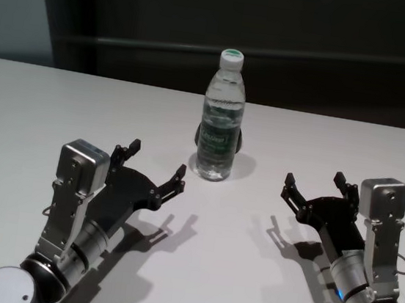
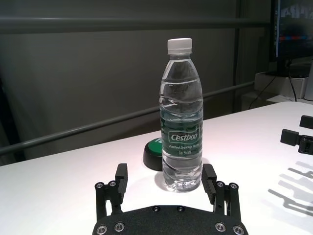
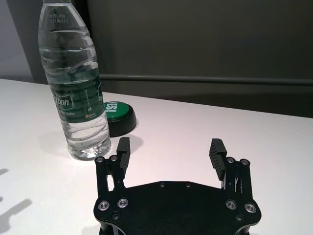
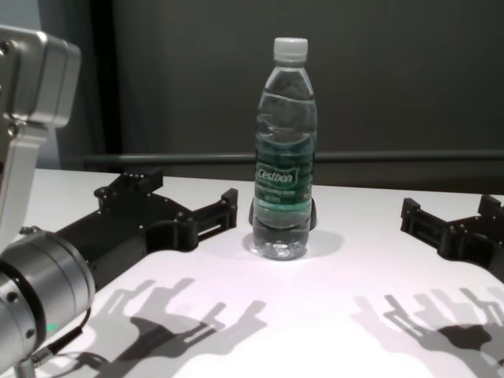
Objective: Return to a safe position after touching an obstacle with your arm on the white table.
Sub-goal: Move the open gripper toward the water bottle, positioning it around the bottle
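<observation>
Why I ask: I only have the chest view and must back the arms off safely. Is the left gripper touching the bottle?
Observer: No. The head view shows the left gripper open, with its nearest fingertip stopping just short of the bottle. A gap of white table lies between them.
Operator: What's the dark thing behind the bottle?
Observer: A black button with a green top. The right wrist view shows it on the table just behind the bottle.
Operator: And the right gripper?
Observer: Its wrist view shows the right gripper open and holding nothing, with the bottle off to one side.
</observation>
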